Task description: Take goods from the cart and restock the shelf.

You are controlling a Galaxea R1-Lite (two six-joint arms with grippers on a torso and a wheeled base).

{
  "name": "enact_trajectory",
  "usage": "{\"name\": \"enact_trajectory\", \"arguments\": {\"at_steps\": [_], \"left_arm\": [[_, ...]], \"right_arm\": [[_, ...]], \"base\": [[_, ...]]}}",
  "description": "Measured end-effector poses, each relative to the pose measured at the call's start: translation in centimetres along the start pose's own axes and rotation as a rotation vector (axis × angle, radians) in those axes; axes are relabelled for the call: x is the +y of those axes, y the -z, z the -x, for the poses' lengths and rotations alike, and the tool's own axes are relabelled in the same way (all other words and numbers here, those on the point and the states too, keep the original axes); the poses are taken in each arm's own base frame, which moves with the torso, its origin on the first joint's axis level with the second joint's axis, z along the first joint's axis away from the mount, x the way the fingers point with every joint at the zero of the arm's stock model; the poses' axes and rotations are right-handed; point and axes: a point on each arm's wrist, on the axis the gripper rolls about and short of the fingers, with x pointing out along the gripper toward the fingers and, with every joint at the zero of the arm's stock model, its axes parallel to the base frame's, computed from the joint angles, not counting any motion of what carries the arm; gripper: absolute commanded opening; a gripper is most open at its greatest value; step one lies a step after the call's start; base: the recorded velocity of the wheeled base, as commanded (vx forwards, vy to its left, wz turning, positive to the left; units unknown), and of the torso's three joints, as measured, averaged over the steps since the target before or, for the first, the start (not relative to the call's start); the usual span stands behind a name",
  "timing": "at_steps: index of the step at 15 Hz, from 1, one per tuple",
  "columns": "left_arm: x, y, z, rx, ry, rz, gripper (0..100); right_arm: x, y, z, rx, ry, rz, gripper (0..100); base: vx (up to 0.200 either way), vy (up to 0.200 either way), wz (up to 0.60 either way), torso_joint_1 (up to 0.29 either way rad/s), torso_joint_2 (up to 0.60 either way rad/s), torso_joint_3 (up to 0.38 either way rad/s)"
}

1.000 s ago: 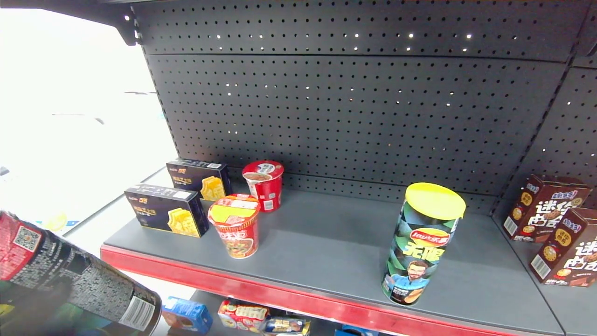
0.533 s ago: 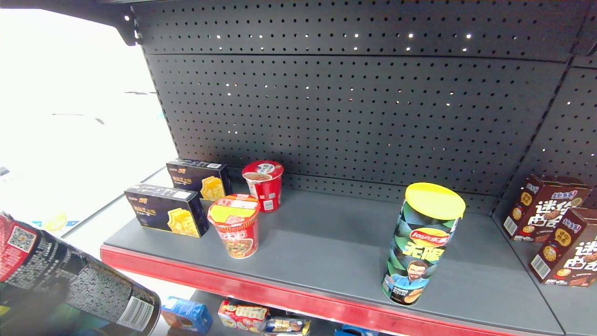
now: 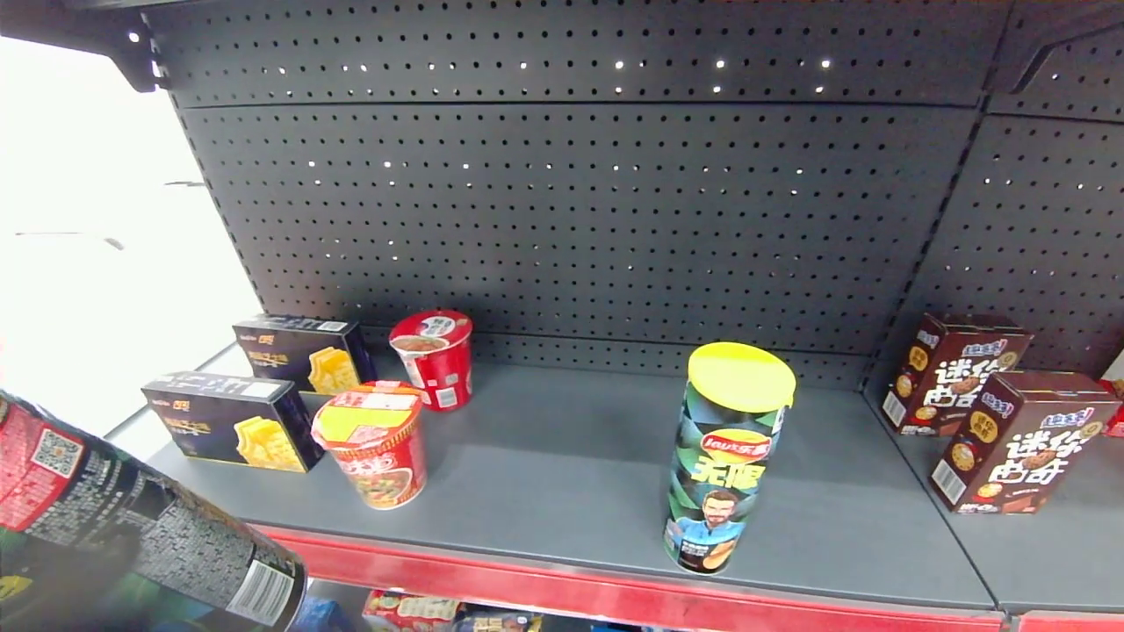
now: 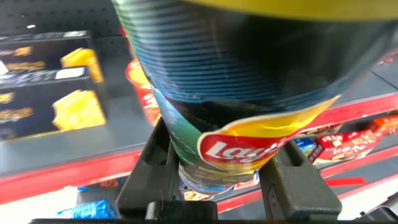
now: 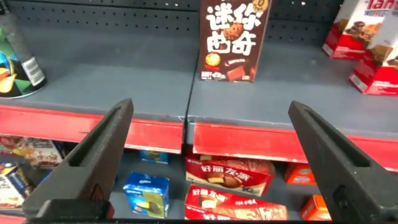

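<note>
Landmark: standing can [image 3: 727, 456], yellow lid, upright near the front of the grey shelf [image 3: 562, 474], a little right of its middle.

- Held can [image 3: 132, 535]: the same sort of tube, tilted. It is well left of the standing can and lower than it, out in front of the shelf's red lip, not on the shelf.
- Left gripper [image 4: 221, 168]: jaws clamped on the held can's body, one black finger [image 4: 146, 174] pressed against each side.
- Right gripper [image 5: 211, 155]: jaws spread wide, nothing between them. It hangs in front of the red lip, right of the standing can, whose base shows off to one side in the right wrist view.
- Front noodle cup [image 3: 376, 448]: red, upright, well left of the standing can and about as near the lip.
- Rear noodle cup [image 3: 433, 358]: red, upright, left of the standing can and farther back, near the pegboard [image 3: 562, 219].
- Two dark boxes, front [image 3: 233, 421] and rear [image 3: 303, 354]: farther left than the cups, one behind the other.
- Two brown boxes, rear [image 3: 953, 373] and front [image 3: 1019, 439]: upright, right of the standing can, on the next shelf section.
- Red packets [image 5: 227, 174] and a blue box [image 5: 144, 193]: on the tier below the standing can's shelf.
</note>
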Motion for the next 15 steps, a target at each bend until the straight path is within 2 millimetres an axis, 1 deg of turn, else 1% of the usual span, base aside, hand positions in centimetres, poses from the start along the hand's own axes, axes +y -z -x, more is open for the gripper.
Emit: {"name": "enact_trajectory", "arguments": {"at_steps": [2, 9, 11, 15], "left_arm": [[0.0, 0.06, 0.0, 0.001, -0.001, 0.001, 0], [0.01, 0.19, -0.03, 0.006, 0.0, 0.003, 0], [0.01, 0.09, -0.02, 0.003, 0.0, 0.003, 0], [-0.01, -0.09, 0.0, -0.002, 0.0, 0.003, 0]], "right_arm": [[0.05, -0.06, 0.01, -0.003, -0.019, 0.0, 100], [0.06, -0.03, 0.01, 0.0, -0.026, -0.002, 100], [0.09, -0.07, 0.03, -0.002, -0.038, -0.007, 100], [0.09, -0.04, 0.02, 0.001, -0.041, -0.012, 100]], "base": [[0.0, 0.0, -0.6, 0.0, 0.0, 0.002], [0.0, 0.0, 0.0, 0.0, 0.0, 0.0], [0.0, 0.0, -0.6, 0.007, 0.0, 0.0], [0.0, 0.0, 0.0, 0.0, 0.0, 0.0]]}}
